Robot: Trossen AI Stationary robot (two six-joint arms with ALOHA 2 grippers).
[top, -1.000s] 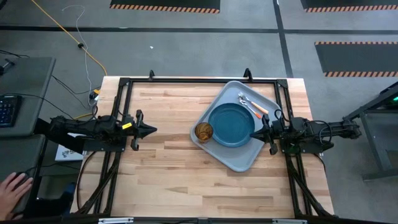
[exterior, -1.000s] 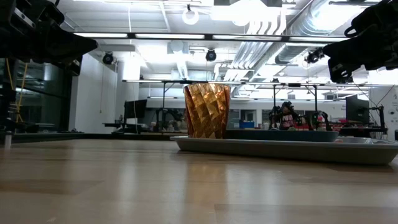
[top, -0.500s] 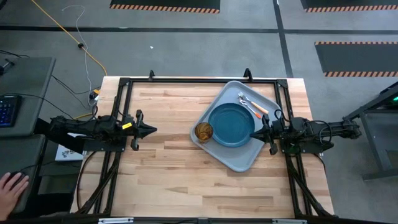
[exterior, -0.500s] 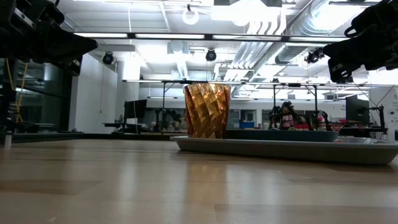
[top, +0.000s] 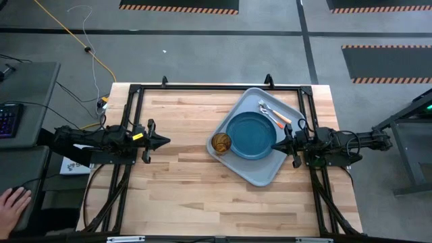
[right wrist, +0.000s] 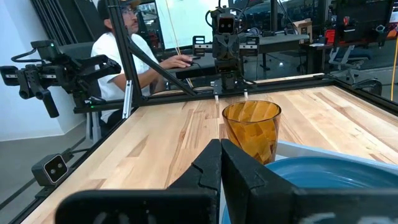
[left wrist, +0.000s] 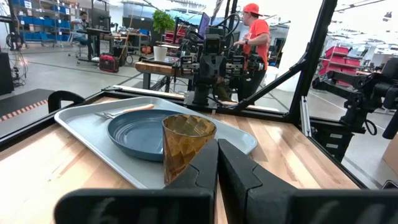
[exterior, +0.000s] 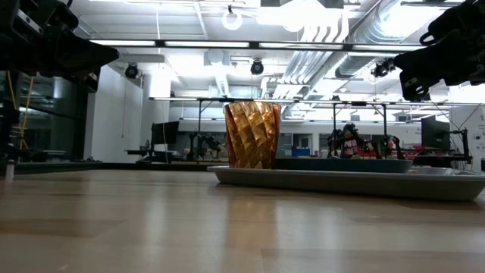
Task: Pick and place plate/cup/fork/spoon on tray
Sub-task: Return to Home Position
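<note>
Grey-blue tray (top: 254, 169): rotated on wooden table (top: 182, 182), on right half; far corner near back frame rail, right edge beside right gripper.
Plate (top: 251, 135): dark teal, centred in tray, rim just clear of cup.
Cup (top: 221, 142): amber ribbed, upright, in tray's left corner, beside plate; seen in low view (exterior: 252, 135) standing behind tray lip.
Fork (top: 279, 115): orange handle, in tray's far corner beyond plate, tines toward back.
Spoon (top: 269, 113): lies alongside fork, touching or nearly; cannot separate clearly.
Tray edges: raised rim all round; near corner points toward front of table, well short of front edge.
Open room: broad bare wood across left and front of table, between left gripper and tray; black frame rails along back and both sides.
Writing: none readable on tray, dishes or arms.
Right gripper (top: 282, 144): at tray's right edge, pointing toward plate, above tray level in low view; fingers (right wrist: 208, 163) pressed together, holding nothing.
Left gripper (top: 164, 141): at left side of table over bare wood, well apart from tray, pointing toward cup; fingers (left wrist: 205, 163) closed together, empty.
Beyond table: hand (top: 13, 202) at lower left near desk; keyboard (top: 5, 120) on desk at left; seated person in white shirt (right wrist: 124, 43) in right wrist view; person in orange shirt (left wrist: 255, 37) in left wrist view.
</note>
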